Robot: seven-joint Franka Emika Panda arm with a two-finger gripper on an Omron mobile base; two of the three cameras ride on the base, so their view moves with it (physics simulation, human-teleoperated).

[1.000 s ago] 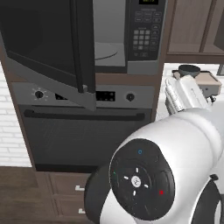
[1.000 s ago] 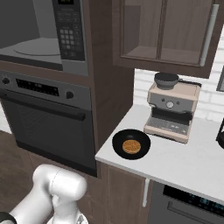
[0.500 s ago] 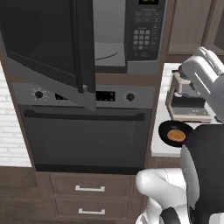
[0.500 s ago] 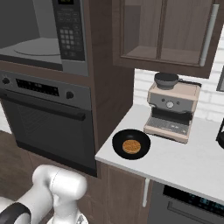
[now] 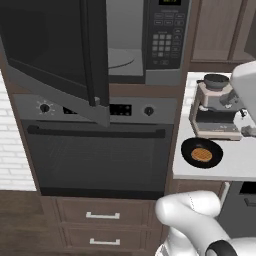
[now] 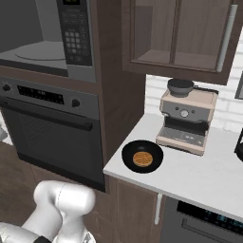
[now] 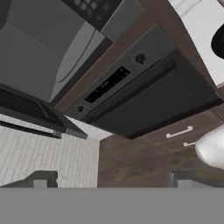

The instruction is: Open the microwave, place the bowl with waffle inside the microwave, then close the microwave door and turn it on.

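Arm has swung aside in the left base view since a second ago, uncovering the small black bowl with the golden gridded waffle [image 5: 201, 153] on the white tabletop [image 5: 235, 162], so with the grey-framed dark-glass microwave door [image 5: 55, 50] already open, I'd say picking up the bowl comes next. Jaws hold nothing, but I can't tell how far apart they are; they face the oven front, with the bowl far off toward the hand view's top-right corner. Right base view shows bowl just beside the steel coffee machine [image 6: 187, 122] and the grey built-in microwave [image 6: 45, 35] turntable; the door shows in left base view.
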